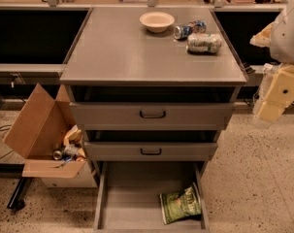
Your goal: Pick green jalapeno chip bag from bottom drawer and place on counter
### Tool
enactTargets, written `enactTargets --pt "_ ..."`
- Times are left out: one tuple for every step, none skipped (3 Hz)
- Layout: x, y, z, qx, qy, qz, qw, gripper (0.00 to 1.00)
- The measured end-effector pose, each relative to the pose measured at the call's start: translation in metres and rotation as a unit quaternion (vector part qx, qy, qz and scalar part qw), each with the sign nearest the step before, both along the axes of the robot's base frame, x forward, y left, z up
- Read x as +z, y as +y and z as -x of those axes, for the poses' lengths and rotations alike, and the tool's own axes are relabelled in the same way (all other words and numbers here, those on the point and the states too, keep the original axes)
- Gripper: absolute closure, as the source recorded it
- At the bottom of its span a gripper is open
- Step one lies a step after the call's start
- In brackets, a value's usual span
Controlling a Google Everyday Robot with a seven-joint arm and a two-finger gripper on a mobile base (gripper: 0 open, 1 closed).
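the green chip bag (180, 204) lies flat on the floor of the bottom drawer (127, 198), in its right front corner, close against the right wall and a little tilted, its wrinkled face up. the drawer is pulled well out, and the rest of its grey floor is bare as far as it shows. above it the two shallower drawers, the middle one (150, 151) and the top one (152, 114), each stand slightly out from the cabinet. the counter (112, 52) on top carries a pale bowl (156, 21), a blue can (187, 29) on its side and a whitish can on its side, all towards the back right; the front and left of it are bare, which looks like enough room to set the bag down. the gripper (274, 98) hangs at the right edge of the view, beside the cabinet at about the height of the top drawer, well apart from the bag and high above it (it has hold of nothing that i can see). whether it is open or closed i cannot tell, since it is partly cut off by the frame. so i judge the task barely begun: the drawer is open, but reaching down, grasping, lifting and placing are all left. the drawer's front edge is cut off by the bottom of the frame, and its back is hidden under the middle drawer. a cardboard box (35, 125) of rubbish stands to the left.
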State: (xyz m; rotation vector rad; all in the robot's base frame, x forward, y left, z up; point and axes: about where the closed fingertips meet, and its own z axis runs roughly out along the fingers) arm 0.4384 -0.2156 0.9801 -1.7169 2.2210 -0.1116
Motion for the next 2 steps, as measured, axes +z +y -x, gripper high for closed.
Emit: enactTargets --pt "0.0 0.0 0.0 0.0 0.0 0.0 1.0 0.0" --pt "-0.032 -0.007 -0.005 0.01 0.017 0.005 0.9998 0.0"
